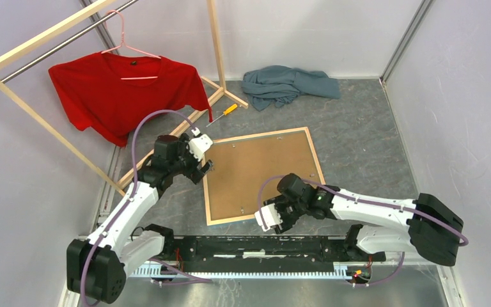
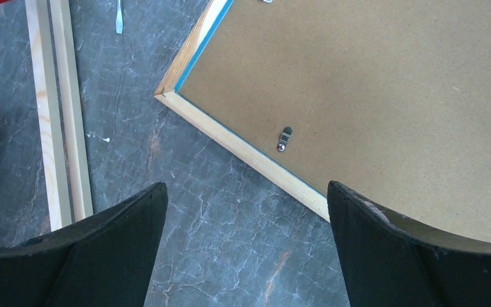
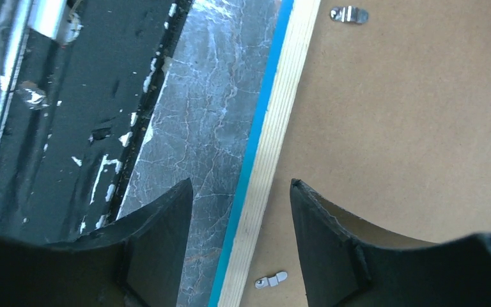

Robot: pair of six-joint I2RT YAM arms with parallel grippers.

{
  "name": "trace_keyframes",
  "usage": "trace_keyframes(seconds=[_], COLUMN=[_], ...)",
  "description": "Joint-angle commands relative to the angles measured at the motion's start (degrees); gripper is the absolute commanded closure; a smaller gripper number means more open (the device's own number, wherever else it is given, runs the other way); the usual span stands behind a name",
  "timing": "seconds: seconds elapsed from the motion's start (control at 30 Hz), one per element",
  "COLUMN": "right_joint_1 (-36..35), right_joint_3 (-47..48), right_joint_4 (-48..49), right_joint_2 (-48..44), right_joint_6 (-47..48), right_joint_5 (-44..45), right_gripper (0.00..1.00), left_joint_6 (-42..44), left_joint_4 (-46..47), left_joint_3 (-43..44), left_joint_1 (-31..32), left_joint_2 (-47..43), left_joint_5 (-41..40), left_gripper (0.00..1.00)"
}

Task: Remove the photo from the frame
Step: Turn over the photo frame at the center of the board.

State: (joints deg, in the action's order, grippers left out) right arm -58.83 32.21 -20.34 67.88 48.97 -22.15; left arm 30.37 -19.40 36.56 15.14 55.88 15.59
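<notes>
Two robot arms reach over a grey marbled tabletop (image 1: 358, 141) where the frame (image 1: 262, 134) lies face down. Its pale wood back edges and plain brown backing board (image 1: 259, 169) face up. The photo cannot be seen from this side.

The left tool (image 2: 246, 185) hovers with its fingers spread wide apart, holding nothing. A corner of the frame lies just ahead of it, between the fingers. One wooden edge runs back from that corner and passes under its right finger. A small metal clip (image 2: 284, 139) sits on the backing board just ahead of that finger. Wooden rails lie on the tabletop off to this tool's left.

The right tool (image 3: 240, 182) sits over the frame's near edge with its fingers apart. The wood strip, with a sliver of bright blue beside it, runs through the gap between them. Its left finger is above bare tabletop and its right finger above the backing board. Whether either finger touches the frame cannot be told.

Well beyond both tools are a wooden clothes rack (image 1: 217, 45) with a red T-shirt (image 1: 118, 93), a yellow-handled screwdriver (image 1: 229, 109) and a crumpled blue-grey cloth (image 1: 288, 83).
</notes>
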Motion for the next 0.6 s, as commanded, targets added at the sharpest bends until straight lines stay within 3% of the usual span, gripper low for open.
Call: trace_keyframes(seconds=[0.0, 0.27, 0.37, 0.57], right_joint_1=[-2.2, -3.9, -3.9, -4.0], right_joint_3=[0.8, 2.1, 2.1, 2.8], right_joint_4=[5.6, 7.0, 6.5, 5.0], right_joint_2=[2.0, 4.9, 5.5, 6.5], right_joint_6=[-3.3, -5.6, -5.1, -4.9], right_joint_5=[8.0, 10.5, 10.3, 8.5], right_gripper=[0.39, 0.48, 0.56, 0.58], left_joint_6=[-3.0, -2.9, -2.7, -2.1], left_joint_4=[2.3, 2.1, 2.1, 1.6], left_joint_3=[-0.5, -0.5, -0.6, -0.4], left_joint_1=[-0.9, -1.3, -1.3, -1.3], left_joint_2=[-0.7, -0.5, -0.9, -1.5], left_joint_5=[1.4, 2.1, 2.8, 4.4], left_gripper=[0.00, 0.00, 0.00, 0.00])
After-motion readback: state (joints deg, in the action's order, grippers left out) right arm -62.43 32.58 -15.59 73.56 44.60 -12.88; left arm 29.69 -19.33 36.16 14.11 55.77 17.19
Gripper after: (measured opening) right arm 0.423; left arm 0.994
